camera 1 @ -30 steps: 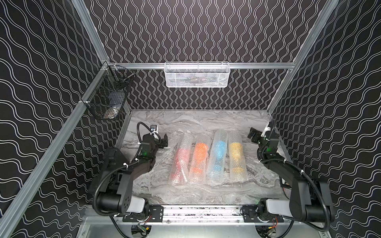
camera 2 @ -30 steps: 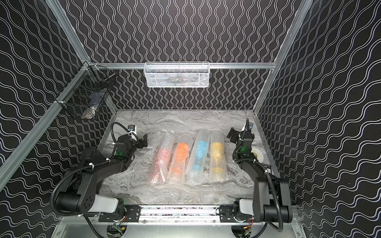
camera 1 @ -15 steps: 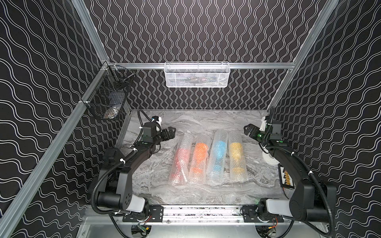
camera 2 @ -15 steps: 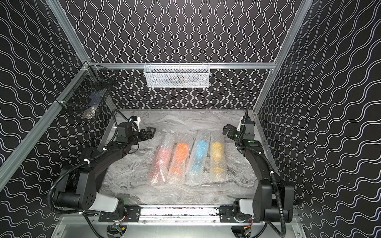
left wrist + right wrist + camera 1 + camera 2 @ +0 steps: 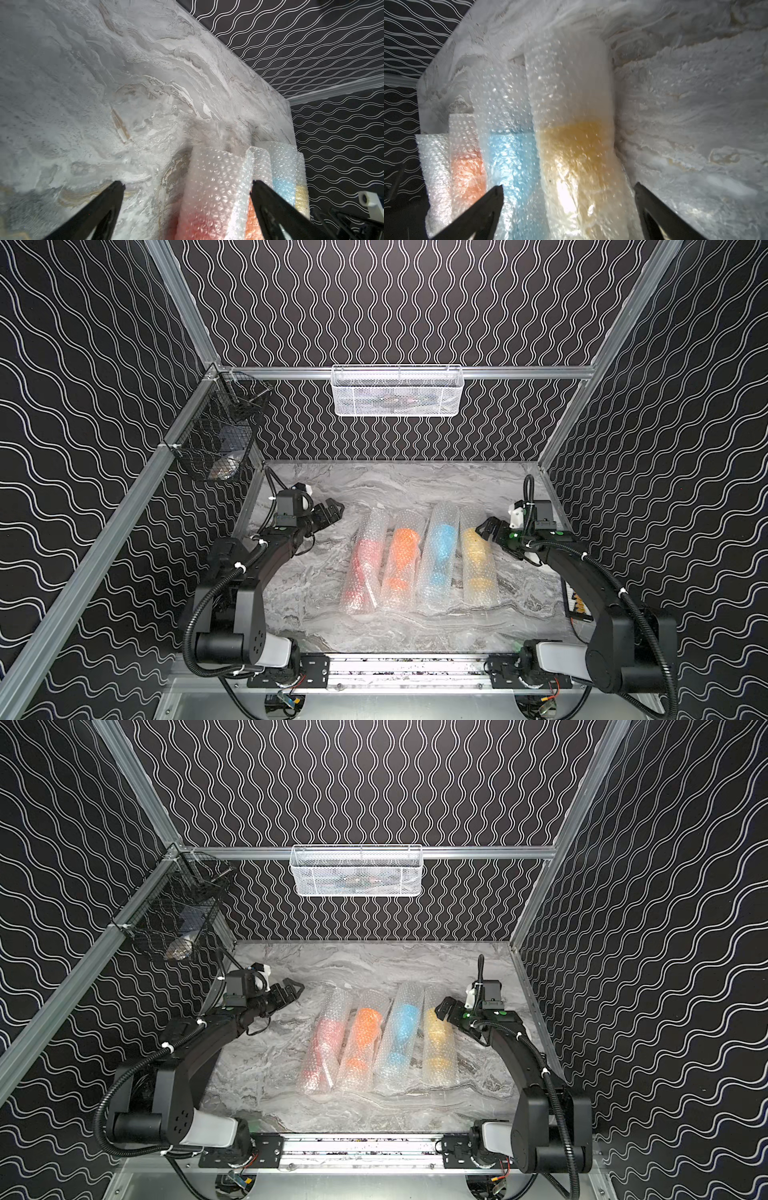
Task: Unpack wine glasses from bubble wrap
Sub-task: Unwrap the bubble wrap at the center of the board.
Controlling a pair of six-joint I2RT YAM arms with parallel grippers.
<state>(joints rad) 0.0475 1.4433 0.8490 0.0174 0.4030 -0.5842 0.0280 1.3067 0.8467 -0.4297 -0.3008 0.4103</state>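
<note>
Four wine glasses lie side by side mid-table, each inside its own tube of bubble wrap: red point(image 5: 365, 556), orange point(image 5: 403, 545), light blue point(image 5: 442, 541) and yellow point(image 5: 478, 551). Each shows only as a blurred colour through the wrap. My left gripper point(image 5: 332, 511) hovers open, left of the far end of the red tube point(image 5: 209, 187), with nothing between its fingers. My right gripper point(image 5: 484, 526) is open over the far part of the yellow tube point(image 5: 577, 166), and its fingers straddle the tube without closing on it. In both top views the tubes point(image 5: 438, 1040) are untouched.
A white mesh basket point(image 5: 397, 391) hangs on the back rail. A black wire basket point(image 5: 220, 439) hangs on the left rail. A small dark tray with coloured bits point(image 5: 575, 601) sits at the table's right edge, under my right arm. The table beside the yellow tube is bare, with a grey marble pattern.
The right arm has lowered and reached inward. The left gripper stayed near the red tube's far end and the right gripper moved over the yellow tube. Both stayed open.
</note>
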